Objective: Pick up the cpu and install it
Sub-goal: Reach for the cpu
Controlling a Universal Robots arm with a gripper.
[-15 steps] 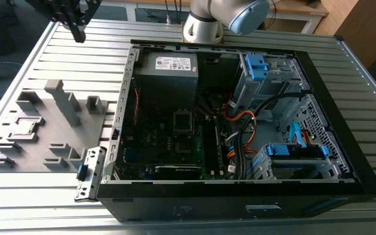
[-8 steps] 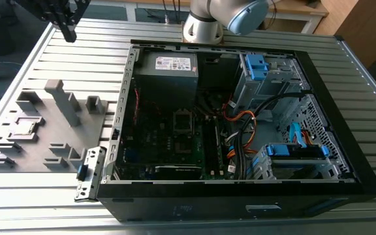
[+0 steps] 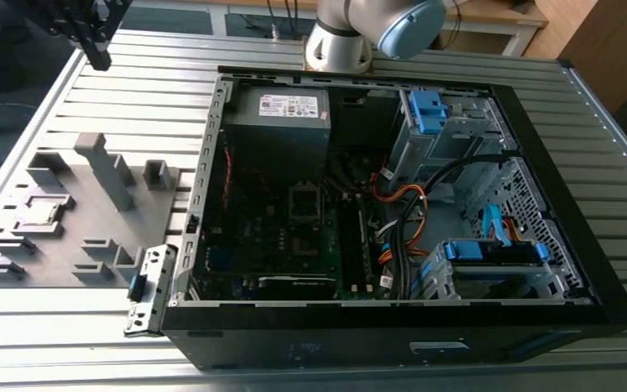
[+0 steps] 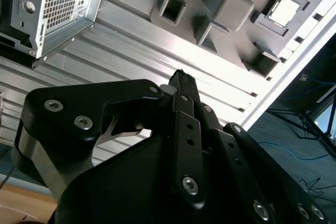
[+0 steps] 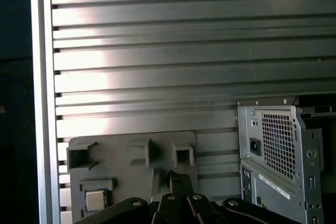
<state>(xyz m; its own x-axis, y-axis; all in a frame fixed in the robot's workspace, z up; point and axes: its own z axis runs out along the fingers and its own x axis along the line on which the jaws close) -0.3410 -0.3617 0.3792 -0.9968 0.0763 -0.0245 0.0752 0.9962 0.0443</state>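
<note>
The cpu (image 3: 42,214) is a small silvery square lying in a recess of the grey fixture tray (image 3: 85,269), at the exterior view's left of the black computer case (image 3: 401,335). Both wrist views show it too: cpu (image 4: 283,11), cpu (image 5: 94,201). My gripper (image 3: 98,57) hangs high above the slatted table beyond the tray's far end, well apart from the cpu. Its fingers (image 4: 181,85) are pressed together with nothing between them, seen again as the gripper (image 5: 178,179). The motherboard socket (image 3: 304,202) lies inside the open case.
Tall grey blocks (image 3: 107,171) rise from the fixture tray near the cpu. The case holds a power supply (image 3: 281,114), orange cables (image 3: 401,212) and blue drive brackets (image 3: 493,249). The arm's base (image 3: 341,41) stands behind the case. The table edge (image 5: 39,77) runs close by.
</note>
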